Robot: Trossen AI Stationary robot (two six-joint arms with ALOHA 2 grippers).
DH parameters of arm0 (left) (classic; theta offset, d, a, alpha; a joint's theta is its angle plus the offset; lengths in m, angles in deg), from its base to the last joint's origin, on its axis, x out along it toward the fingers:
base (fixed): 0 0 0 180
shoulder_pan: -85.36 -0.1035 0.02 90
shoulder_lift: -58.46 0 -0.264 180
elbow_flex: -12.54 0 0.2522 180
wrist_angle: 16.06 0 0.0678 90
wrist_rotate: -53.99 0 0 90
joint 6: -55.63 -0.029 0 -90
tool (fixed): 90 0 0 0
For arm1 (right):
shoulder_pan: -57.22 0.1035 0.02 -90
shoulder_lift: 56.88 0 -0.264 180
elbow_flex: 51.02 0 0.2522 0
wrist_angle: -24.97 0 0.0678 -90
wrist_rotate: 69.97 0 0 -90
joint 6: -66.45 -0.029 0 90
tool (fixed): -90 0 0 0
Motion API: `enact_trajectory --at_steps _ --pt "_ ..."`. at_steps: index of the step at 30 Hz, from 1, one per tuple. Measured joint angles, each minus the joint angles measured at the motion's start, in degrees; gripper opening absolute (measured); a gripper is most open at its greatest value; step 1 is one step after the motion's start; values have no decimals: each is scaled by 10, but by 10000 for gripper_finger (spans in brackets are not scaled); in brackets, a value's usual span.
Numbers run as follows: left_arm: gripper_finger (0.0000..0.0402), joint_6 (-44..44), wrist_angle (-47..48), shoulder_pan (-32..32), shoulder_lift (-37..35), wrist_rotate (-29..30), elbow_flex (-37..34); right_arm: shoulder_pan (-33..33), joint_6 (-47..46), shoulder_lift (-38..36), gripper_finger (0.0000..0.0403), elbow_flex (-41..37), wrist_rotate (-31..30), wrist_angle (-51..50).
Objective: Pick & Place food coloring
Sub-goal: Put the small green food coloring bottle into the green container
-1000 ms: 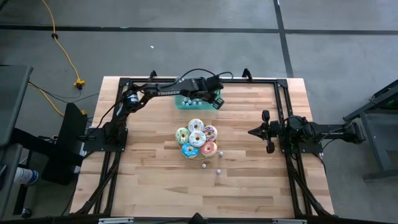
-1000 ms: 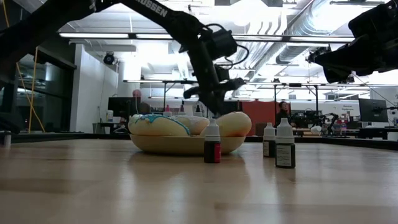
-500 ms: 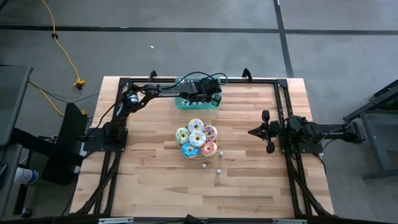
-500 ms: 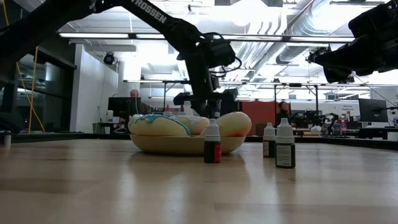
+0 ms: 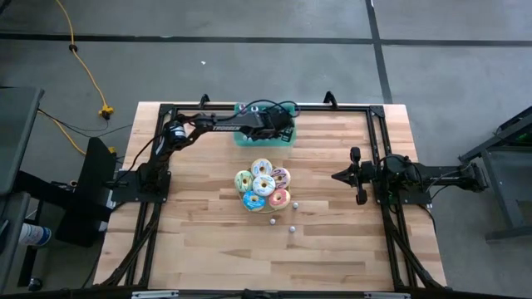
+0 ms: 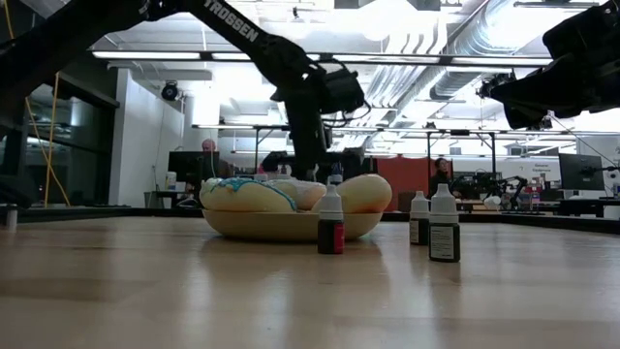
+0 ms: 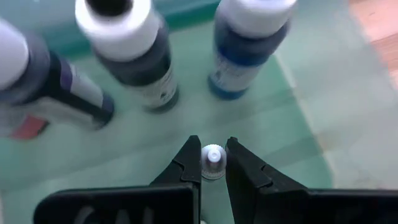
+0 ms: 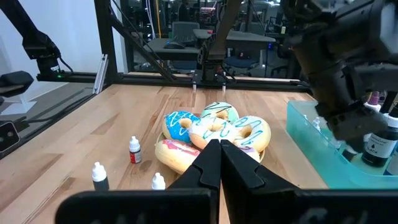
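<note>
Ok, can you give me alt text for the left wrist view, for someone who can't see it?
The left hand is shut on the white cap of a small bottle, held just above the floor of the teal tray. Three more bottles stand in the tray beyond it: a blue one, a dark one and a dark purple one.

6 donuts (image 5: 263, 184) mid-table; teal tray (image 5: 246, 139) behind.
</note>
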Motion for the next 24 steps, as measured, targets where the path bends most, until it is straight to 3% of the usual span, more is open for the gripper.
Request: enact_trajectory --at_steps 24 --pt "39 20 -25 -8 1 33 -11 0 0 0 0 0 0 0"
